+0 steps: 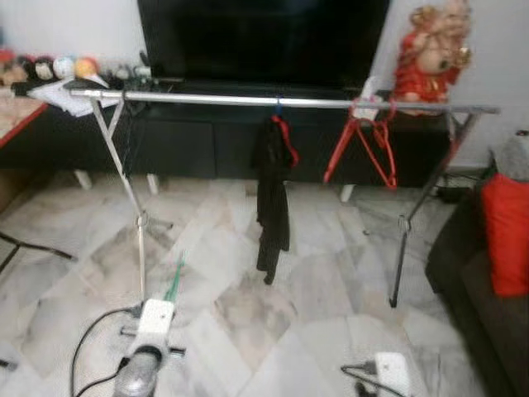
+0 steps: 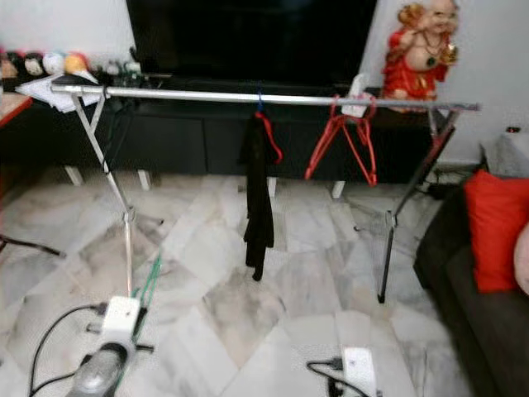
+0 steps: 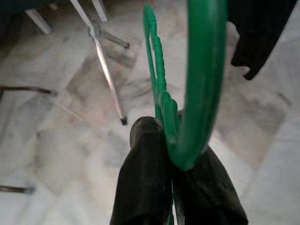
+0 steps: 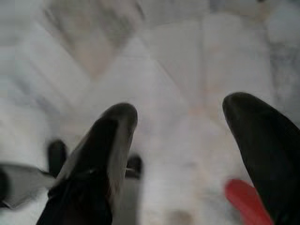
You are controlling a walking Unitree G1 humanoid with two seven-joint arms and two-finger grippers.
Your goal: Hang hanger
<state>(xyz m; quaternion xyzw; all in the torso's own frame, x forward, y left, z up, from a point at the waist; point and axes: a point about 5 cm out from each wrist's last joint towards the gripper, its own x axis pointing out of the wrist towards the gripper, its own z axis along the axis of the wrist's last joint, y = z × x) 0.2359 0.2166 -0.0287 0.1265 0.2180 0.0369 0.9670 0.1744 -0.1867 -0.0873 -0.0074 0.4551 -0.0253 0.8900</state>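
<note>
The hanging is not yet done. The left gripper (image 3: 171, 154) is clenched on the green plastic hanger (image 3: 201, 79), its 2 black fingers (image 3: 143, 187) pinched together at the base of the curved hook. From the head, that hanger (image 1: 174, 279) shows low and near on the left, sticking up just above the left wrist, well below the long silver metal rail (image 1: 281, 102) of the clothes rack and well short of it. My reading is that the carry is underway and what remains is closing the gap, lifting the hook above the rail and lowering it over.

The rail already carries a black garment (image 1: 271, 198) on a hanger near its middle and a bunch of red plastic hangers (image 1: 364, 145) further right; the stretch left of the garment looks bare and seems the easiest place to aim for.

The right gripper (image 4: 180, 140) hangs low over the floor with its fingers spread apart, holding nothing.

The floor is pale marble tile (image 1: 322, 289). Behind the rack stands a low dark TV cabinet (image 1: 190, 141) with a large black screen (image 1: 264, 37) and a red and gold figurine (image 1: 430, 54) at the far right. A dark sofa with a red cushion (image 1: 506, 236) sits on the right.
</note>
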